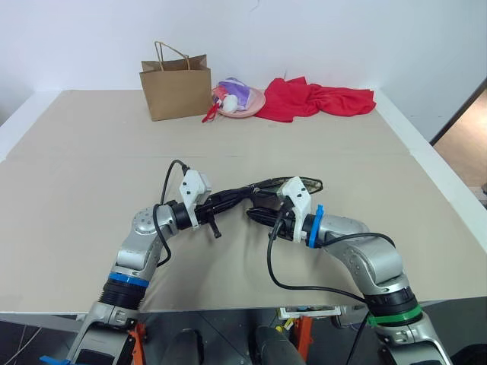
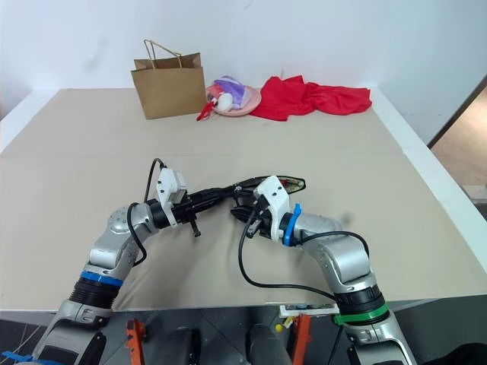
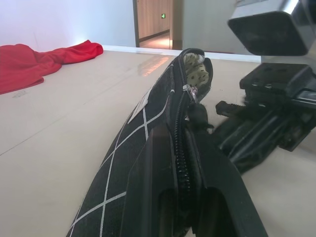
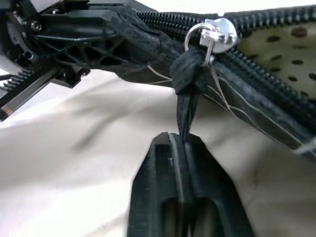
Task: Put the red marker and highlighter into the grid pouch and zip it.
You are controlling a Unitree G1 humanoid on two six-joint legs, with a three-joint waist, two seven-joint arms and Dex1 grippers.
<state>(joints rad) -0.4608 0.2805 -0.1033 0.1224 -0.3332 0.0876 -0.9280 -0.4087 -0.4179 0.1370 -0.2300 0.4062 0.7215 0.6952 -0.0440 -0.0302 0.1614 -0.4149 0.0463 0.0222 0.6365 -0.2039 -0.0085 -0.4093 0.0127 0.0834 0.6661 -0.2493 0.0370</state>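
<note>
No text, brand or number can be read in these pictures. The grid pouch (image 3: pixel 143 143) carries a small white label (image 3: pixel 139 107), but its print is too small to read. A green sign (image 3: pixel 163 16) glows far behind, unreadable.

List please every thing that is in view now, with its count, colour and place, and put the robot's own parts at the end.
grid pouch: one, black with white grid lines, held edge-up over the table's near middle, zipper partly open.
pull cord: one, black, hanging from the silver zipper slider.
paper bag: one, brown, upright at the far side.
plate: one, pink, beside the bag, holding purple and white items.
cloth: one, red, crumpled at the far right.
table: one, beige.
left gripper: black, shut on the pouch's zipper edge.
right gripper: black, shut on the pull cord.
</note>
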